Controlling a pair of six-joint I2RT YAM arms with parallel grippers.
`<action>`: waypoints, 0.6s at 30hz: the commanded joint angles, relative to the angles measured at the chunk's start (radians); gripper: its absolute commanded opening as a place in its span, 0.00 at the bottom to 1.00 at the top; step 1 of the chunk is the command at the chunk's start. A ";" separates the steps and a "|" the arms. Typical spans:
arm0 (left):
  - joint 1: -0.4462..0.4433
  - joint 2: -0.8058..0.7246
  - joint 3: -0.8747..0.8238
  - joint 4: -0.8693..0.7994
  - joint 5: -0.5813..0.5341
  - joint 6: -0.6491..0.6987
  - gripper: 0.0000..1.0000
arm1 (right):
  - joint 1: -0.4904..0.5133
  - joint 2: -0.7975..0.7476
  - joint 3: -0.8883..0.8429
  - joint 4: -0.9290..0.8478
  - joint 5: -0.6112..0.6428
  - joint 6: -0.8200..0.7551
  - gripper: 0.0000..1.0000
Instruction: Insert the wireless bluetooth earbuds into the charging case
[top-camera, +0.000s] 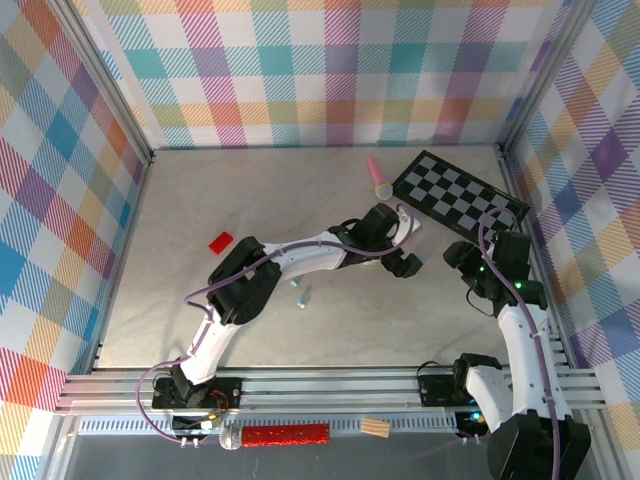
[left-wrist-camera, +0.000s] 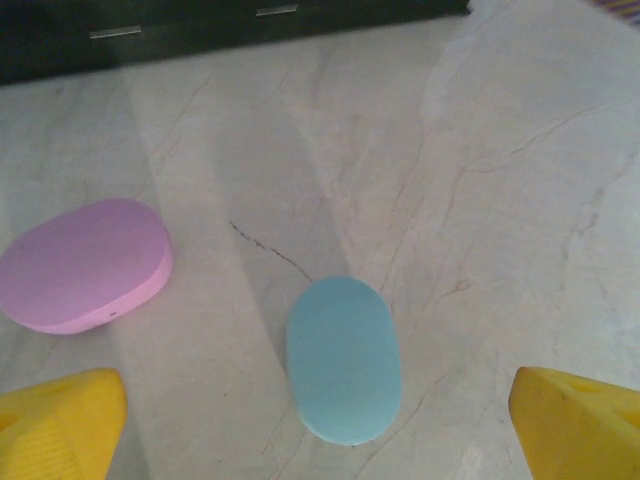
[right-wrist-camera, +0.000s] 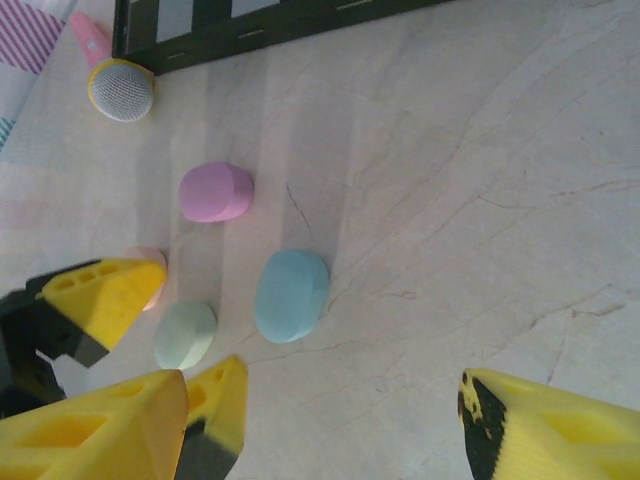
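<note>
Several oval charging cases lie shut on the table: a blue case (left-wrist-camera: 343, 358) (right-wrist-camera: 291, 295), a purple case (left-wrist-camera: 85, 263) (right-wrist-camera: 215, 191), a mint case (right-wrist-camera: 185, 335) and a pink case (right-wrist-camera: 152, 262) half hidden behind a finger. My left gripper (left-wrist-camera: 320, 435) (top-camera: 400, 260) is open, its yellow fingertips (left-wrist-camera: 55, 425) wide apart, with the blue case just ahead. In the right wrist view the mint case lies between the left gripper's fingers (right-wrist-camera: 105, 292). My right gripper (right-wrist-camera: 320, 440) (top-camera: 462, 256) is open and holds nothing, short of the cases. Two tiny bluish earbuds (top-camera: 300, 291) lie under the left forearm.
A pink toy microphone (right-wrist-camera: 115, 85) (top-camera: 378, 178) lies beside a black-and-white checkerboard (top-camera: 460, 195) at the back right. A small red piece (top-camera: 220, 241) sits at the left. Plaid walls close in the table on three sides.
</note>
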 joint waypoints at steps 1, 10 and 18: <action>-0.028 0.063 0.143 -0.268 -0.126 -0.045 0.96 | -0.003 -0.025 -0.027 -0.032 0.020 -0.032 0.71; -0.055 0.212 0.398 -0.460 -0.182 -0.063 0.91 | -0.005 -0.018 -0.021 -0.024 -0.003 -0.048 0.71; -0.063 0.305 0.521 -0.532 -0.155 -0.042 0.87 | -0.005 -0.017 -0.027 -0.018 -0.012 -0.052 0.71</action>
